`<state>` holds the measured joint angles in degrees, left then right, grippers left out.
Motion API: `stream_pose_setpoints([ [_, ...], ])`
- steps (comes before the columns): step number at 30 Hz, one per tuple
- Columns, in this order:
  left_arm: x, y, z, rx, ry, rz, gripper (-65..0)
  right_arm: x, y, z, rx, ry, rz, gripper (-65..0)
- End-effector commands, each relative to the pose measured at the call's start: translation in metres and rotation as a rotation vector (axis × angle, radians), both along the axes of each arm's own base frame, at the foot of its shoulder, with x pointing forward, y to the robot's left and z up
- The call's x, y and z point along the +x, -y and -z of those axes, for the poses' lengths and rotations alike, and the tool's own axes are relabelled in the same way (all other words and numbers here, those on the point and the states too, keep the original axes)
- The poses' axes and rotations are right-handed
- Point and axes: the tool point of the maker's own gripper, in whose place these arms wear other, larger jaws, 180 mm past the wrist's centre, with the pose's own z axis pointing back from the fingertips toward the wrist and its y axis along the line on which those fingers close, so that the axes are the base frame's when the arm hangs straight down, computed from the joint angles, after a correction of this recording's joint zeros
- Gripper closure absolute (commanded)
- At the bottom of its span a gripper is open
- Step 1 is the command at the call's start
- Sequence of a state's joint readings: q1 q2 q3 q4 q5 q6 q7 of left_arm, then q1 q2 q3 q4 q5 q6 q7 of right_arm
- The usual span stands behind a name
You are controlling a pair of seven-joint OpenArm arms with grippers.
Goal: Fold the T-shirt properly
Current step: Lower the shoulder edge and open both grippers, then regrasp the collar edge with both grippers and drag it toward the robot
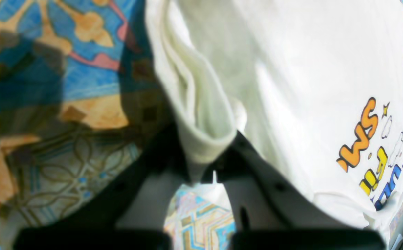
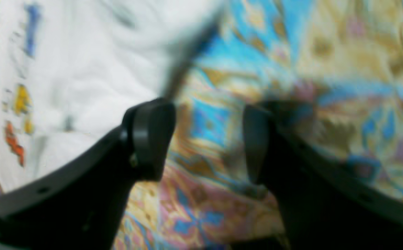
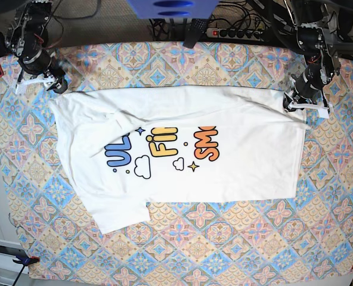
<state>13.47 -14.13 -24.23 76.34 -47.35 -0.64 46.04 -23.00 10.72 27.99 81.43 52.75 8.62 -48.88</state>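
The white T-shirt (image 3: 242, 173) lies spread sideways on the patterned cloth, its blue, yellow and orange print facing up. At the shirt's far right corner my left gripper (image 3: 298, 105) is shut on the fabric. The left wrist view shows its black fingers (image 1: 243, 152) pinching a bunched fold of the T-shirt (image 1: 292, 86), print at lower right. My right gripper (image 3: 56, 85) sits at the shirt's far left corner. In the right wrist view the right gripper (image 2: 205, 139) stands open over the patterned cloth with nothing between its jaws, the blurred T-shirt (image 2: 83, 69) just to its left.
A colourful tiled tablecloth (image 3: 224, 244) covers the whole table. A power strip (image 3: 236, 33) and cables run along the back edge, beside a blue object (image 3: 170, 9). Clamps hold the cloth at the front corners (image 3: 22, 260).
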Motion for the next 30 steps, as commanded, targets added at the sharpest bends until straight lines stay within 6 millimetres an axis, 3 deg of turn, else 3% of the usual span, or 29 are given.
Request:
stream_pose_setpoints([
  [1,-0.009,-0.001,0.004,0.003,-0.047,0.012,-0.4,0.016,0.005,-0.007,-0.005,0.033,-0.002,-34.0],
  [5,-0.009,-0.001,0.004,0.003,-0.047,0.012,-0.4,0.040,0.005,-0.002,0.030,0.057,0.027,-33.9],
  [15,-0.009,-0.004,0.003,0.010,-0.047,0.014,-0.4,0.040,0.005,0.000,0.041,0.053,0.033,-33.8],
  [22,-0.009,-0.007,0.002,0.017,-0.047,0.014,-0.4,0.028,0.003,-0.013,-0.002,0.063,-0.004,-33.8],
  [30,-0.009,-0.007,0.003,0.016,-0.049,0.014,-0.4,0.042,-0.012,-0.036,-0.001,0.113,-0.061,-33.8],
])
